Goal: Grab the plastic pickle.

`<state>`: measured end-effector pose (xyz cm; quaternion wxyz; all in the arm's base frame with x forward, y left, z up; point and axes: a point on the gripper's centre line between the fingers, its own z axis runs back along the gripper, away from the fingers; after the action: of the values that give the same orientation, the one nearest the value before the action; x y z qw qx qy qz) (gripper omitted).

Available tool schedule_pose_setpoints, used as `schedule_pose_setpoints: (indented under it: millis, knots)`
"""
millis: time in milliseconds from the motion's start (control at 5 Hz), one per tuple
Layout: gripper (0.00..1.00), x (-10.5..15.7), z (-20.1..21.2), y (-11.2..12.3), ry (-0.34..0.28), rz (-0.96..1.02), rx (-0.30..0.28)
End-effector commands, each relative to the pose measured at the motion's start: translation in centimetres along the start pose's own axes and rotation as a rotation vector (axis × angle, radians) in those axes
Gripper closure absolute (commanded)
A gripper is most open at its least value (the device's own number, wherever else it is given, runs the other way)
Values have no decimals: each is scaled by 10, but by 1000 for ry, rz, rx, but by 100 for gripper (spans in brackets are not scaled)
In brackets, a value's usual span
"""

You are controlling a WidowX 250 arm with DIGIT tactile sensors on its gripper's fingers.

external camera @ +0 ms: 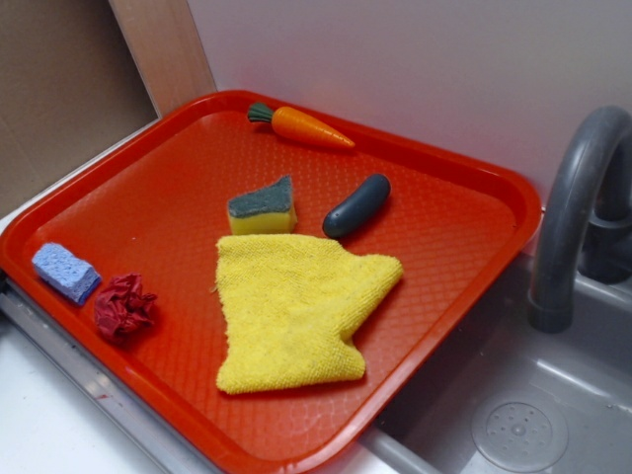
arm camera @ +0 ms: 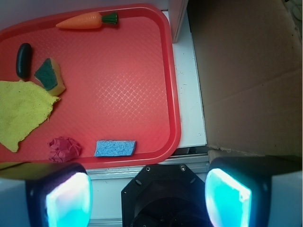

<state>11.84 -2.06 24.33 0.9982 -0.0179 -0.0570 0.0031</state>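
Red tray [external camera: 464,188]: holds all items. Yellow cloth [external camera: 296,306]: centre. Plastic pickle [external camera: 356,205]: beside green-topped sponge [external camera: 263,206], just beyond cloth; likely light, stiff, slippery; best pinched across mid-length. Fingers [arm camera: 68,198]: spread wide, empty, well short of pickle; wrist view only. Grey faucet [external camera: 573,207]: exterior view only.

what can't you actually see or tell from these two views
- End effector: absent from the exterior view; the wrist view shows only its two fingers and part of the black body between them, cut off by the bottom edge.
- Yellow cloth: cut by the left edge in the wrist view; whatever lies under it is hidden in both.
- Faucet: its top runs past the right edge of the exterior view.
- Plastic pickle: underside hidden.
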Motion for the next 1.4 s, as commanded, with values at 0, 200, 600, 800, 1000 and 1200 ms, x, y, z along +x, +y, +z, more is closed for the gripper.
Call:
schedule_pose_setpoints:
  millis: [0, 200, 600, 800, 1000, 1200]
  knots:
    - [0, 0, 0, 0, 0, 0, 0]
    - [0, 20, -7, -41, -25, -7, -23]
    - [0, 67, -9, -127, -81, -97, -121]
    - [0, 93, -25, -173, -92, -39, -113]
    - [0, 102, -40, -203, -64, -37, -105]
    - [0, 110, -74, -230, -51, -80, -58]
